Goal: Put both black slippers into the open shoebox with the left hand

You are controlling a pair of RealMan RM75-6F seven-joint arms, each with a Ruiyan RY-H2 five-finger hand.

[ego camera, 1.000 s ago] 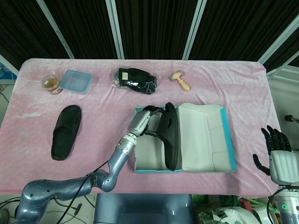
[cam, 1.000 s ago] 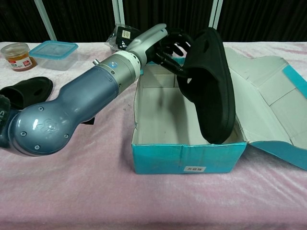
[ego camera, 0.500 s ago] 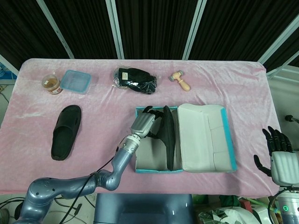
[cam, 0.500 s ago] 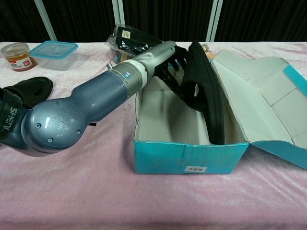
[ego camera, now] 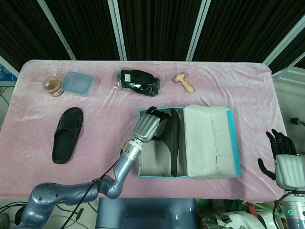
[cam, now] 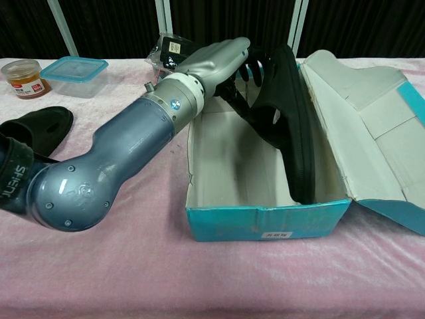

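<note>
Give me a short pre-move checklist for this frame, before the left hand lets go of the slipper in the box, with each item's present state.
1. Left hand holds the first slipper: ok.
2. Slipper is inside the shoebox, standing on its side edge along the right wall: ok.
3. Slipper's lower end rests on the box floor: cannot tell.
4. Lid lies open, off the opening: ok.
5. Second slipper is in the box: not ok, it lies on the cloth further left.
6. Right hand is away from the box: ok.
</note>
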